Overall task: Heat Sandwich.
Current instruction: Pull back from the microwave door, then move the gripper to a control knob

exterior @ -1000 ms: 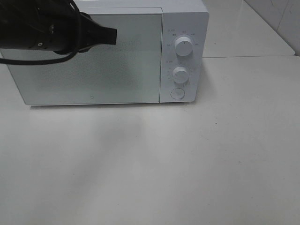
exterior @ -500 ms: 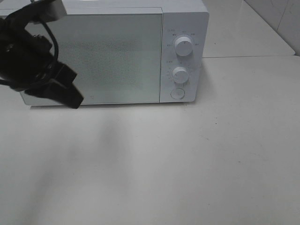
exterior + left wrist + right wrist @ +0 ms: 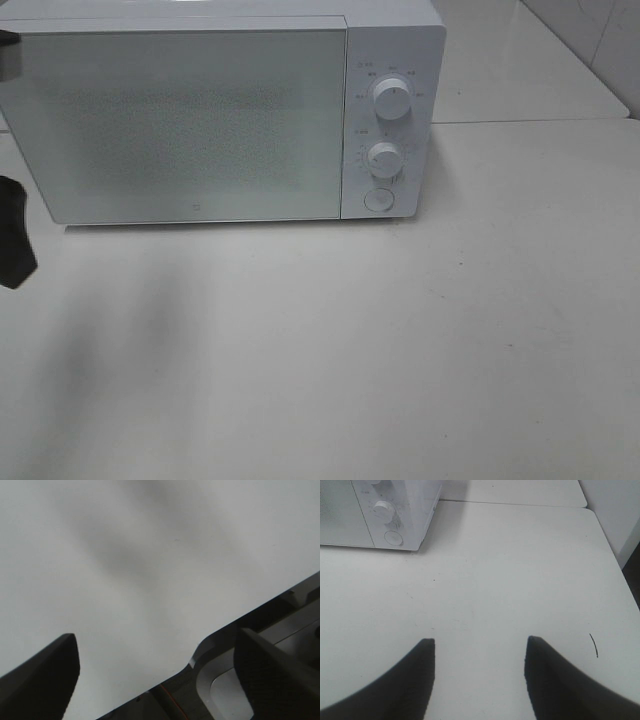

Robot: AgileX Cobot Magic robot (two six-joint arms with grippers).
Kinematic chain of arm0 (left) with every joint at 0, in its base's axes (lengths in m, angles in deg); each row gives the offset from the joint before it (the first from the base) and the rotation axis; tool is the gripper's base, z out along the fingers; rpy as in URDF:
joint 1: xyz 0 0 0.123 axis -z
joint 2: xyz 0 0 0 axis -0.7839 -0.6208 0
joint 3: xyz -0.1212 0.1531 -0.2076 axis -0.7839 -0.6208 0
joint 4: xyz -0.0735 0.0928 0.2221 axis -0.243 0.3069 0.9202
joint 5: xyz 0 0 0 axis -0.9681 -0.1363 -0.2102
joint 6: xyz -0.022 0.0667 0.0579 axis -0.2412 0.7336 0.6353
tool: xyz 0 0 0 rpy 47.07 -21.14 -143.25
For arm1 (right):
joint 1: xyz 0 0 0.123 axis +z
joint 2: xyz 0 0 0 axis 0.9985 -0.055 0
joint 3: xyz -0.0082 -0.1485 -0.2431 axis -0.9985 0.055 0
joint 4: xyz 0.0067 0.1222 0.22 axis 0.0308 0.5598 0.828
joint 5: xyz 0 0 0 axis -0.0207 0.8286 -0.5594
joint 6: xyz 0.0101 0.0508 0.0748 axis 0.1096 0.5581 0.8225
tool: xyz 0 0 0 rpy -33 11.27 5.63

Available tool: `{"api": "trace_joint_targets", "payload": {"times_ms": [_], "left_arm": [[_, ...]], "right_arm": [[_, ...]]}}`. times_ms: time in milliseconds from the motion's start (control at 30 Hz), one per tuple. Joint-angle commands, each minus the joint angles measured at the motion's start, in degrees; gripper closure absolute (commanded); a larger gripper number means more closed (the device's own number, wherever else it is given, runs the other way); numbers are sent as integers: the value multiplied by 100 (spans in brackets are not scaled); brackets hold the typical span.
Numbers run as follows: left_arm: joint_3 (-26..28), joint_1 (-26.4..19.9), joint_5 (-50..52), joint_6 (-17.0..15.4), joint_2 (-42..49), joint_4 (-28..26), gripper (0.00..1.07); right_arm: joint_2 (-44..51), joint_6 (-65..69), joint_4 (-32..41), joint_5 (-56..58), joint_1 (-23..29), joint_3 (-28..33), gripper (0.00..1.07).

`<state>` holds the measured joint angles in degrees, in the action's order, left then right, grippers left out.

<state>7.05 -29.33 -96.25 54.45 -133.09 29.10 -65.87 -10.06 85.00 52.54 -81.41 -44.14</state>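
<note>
the left tool point(image 3: 155, 637) is seen with its fingers point(image 3: 40, 680) spread wide and nothing between them; only bare table point(image 3: 150, 555) and the table's edge lie beneath it. the right tool point(image 3: 480, 641) is likewise parted and nothing is gripped by it; bare table is seen under and ahead of it.

the microwave point(image 3: 200, 120) stands well ahead of the right tool, toward the left tool's side. in the high view it is near the left tool, which shows only as a dark piece at the edge. the door point(image 3: 180, 125) is shut flat against the body.

the sandwich is not found in any view: it is held by neither tool, and it is not seen on the table around them. the door panel cannot be seen through, so whether the sandwich lies inside cannot be told.

with the door shut and both tools empty and apart from the microwave, loading is judged either finished or not yet begun. if it is finished, the upper knob point(image 3: 392, 98) and lower knob point(image 3: 385, 158) are left to be set; neither these nor the round button point(image 3: 378, 200) is touched by a tool. if it is not, the whole task is left.
</note>
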Motion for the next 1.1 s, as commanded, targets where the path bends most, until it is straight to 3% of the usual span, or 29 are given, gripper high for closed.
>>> {"api": "trace_joint_targets", "payload": {"times_ms": [33,100,167,267,333,433,500,600,733,867,1100], "left_arm": [[23,-733,-223,-126,401,-40,26],[23,-905,-235,-126,493,-109,26],[-17,-1450,-315,-126,865,-269,26],[-160,-1707,-327,-126,1209,-275,26],[-539,-2080,-332,-166,1782,-286,26],[-882,-2292,-309,-189,2194,-286,26],[-1352,-2487,-292,-292,2939,-286,26],[-1621,-2544,-292,-350,3392,-286,26],[-2091,-2544,-252,-665,4326,-235,26],[-2418,-2544,-241,-688,5231,-212,26],[-2744,-2544,-241,-808,5970,-160,26]], "right_arm": [[132,34,-23,6,-29,11,53],[132,34,-23,6,-29,11,53],[132,34,-23,6,-29,11,53],[132,34,-23,6,-29,11,53],[132,34,-23,6,-29,11,53],[132,34,-23,6,-29,11,53],[132,34,-23,6,-29,11,53],[132,34,-23,6,-29,11,53],[132,34,-23,6,-29,11,53],[132,34,-23,6,-29,11,53],[132,34,-23,6,-29,11,53]]}}
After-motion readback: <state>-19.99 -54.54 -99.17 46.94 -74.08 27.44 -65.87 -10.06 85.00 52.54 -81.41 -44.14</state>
